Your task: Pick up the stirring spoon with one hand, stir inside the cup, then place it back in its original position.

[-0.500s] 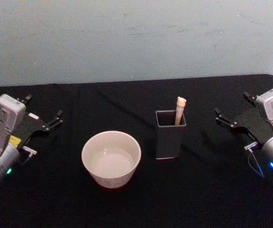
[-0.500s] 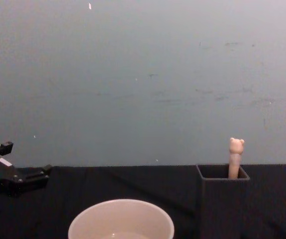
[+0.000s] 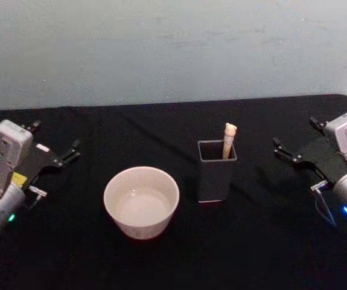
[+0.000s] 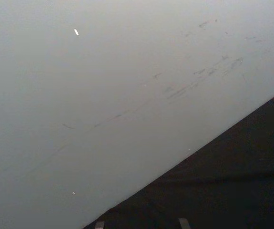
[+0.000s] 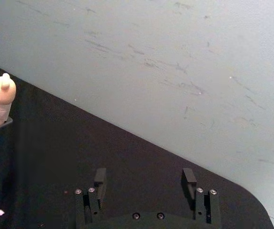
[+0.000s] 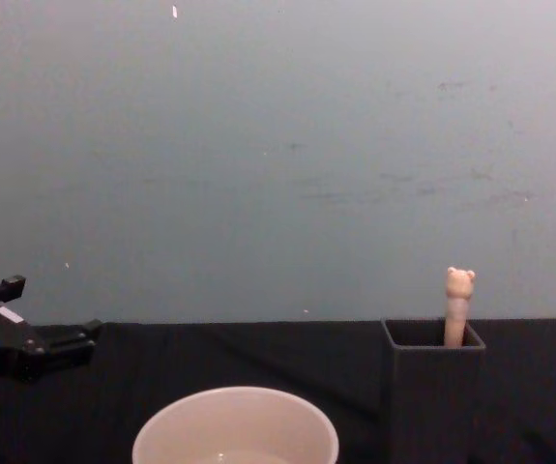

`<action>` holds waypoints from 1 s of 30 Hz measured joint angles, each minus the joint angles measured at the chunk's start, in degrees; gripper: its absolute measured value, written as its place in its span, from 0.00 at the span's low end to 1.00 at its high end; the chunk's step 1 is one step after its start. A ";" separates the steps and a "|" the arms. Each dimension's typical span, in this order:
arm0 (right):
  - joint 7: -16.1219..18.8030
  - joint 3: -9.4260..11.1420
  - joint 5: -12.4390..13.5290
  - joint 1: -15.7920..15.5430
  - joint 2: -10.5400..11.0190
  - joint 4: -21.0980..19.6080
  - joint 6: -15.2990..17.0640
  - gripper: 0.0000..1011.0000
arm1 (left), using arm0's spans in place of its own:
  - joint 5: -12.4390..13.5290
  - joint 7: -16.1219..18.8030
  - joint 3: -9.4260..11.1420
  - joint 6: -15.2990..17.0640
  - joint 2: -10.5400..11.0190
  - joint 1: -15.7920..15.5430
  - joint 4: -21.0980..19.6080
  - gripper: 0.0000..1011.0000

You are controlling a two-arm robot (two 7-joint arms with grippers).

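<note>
Head view puts the cup a little left of centre in the lower half of the frame, standing upright on the black tabletop. Just to its right, not touching it, stands a dark grey square holder box. The stirring spoon stands in that box at its far right corner. Its pale handle and small bear head poke up above the rim, while the neck and bowl are hidden inside. The left hand sits at the left edge of the frame, well apart from the cup. Its two dark fingers are spread wide and hold nothing. The right hand sits at the right edge at about the same height, well apart from the box, its fingers also spread and bare. Behind the tabletop a pale blue-grey wall runs across the top of the frame. From the chest view the cup shows its thick rim at the bottom, left of centre. The box is at lower right with the spoon's bear head rising straight up out of it, and the left hand comes in low at the left edge, parted. In the right wrist view the bear head shows at the left edge, and the right hand shows at the bottom with a wide gap between its two fingers.
</note>
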 joint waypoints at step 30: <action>7.49 6.20 8.79 -3.08 -0.66 -5.04 -0.96 0.99 | 0.00 0.00 0.00 0.00 0.00 0.00 0.00 0.99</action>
